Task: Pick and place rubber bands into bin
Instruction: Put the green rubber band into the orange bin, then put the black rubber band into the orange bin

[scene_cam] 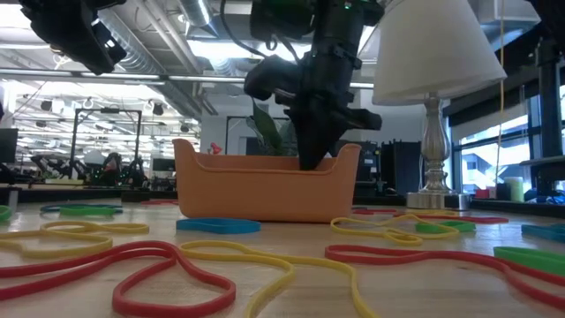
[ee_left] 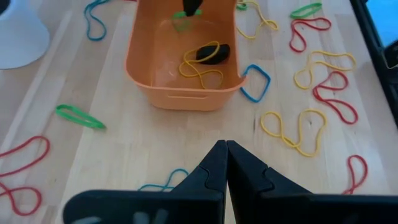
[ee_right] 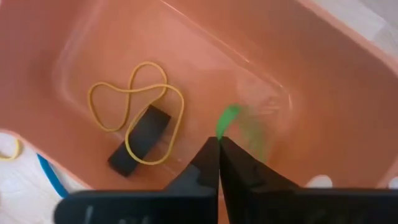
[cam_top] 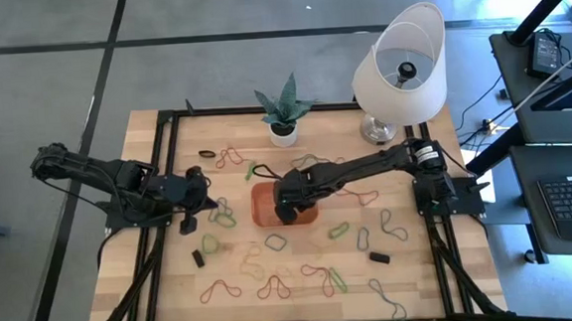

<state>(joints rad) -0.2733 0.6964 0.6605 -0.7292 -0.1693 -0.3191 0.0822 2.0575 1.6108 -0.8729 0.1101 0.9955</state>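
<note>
The orange bin [cam_top: 260, 208] stands at the table's middle, with a yellow rubber band [ee_right: 134, 106] and a black block [ee_right: 140, 140] lying on its floor. My right gripper [ee_right: 219, 146] reaches down into the bin [scene_cam: 265, 185], shut on a green rubber band [ee_right: 229, 118]. My left gripper [ee_left: 226, 149] hovers shut and holding nothing above the table, left of the bin [ee_left: 180, 93]. Many more rubber bands lie scattered flat on the wood around the bin. My right gripper pinches the green rubber band by its upper end [ee_right: 221, 132] between the two fingertips. The fingers [ee_left: 189, 6] come from above, pointing steeply down into the bin. The band [ee_left: 181, 23] hangs below them inside the bin, blurred; whether it reaches the floor I cannot tell.
A white lamp [cam_top: 400, 69] and a small potted plant [cam_top: 283, 131] stand at the table's far edge. Loose red, yellow, green and blue bands [cam_top: 318, 276] cover the near half and both sides. A black frame runs along the table's edges.
</note>
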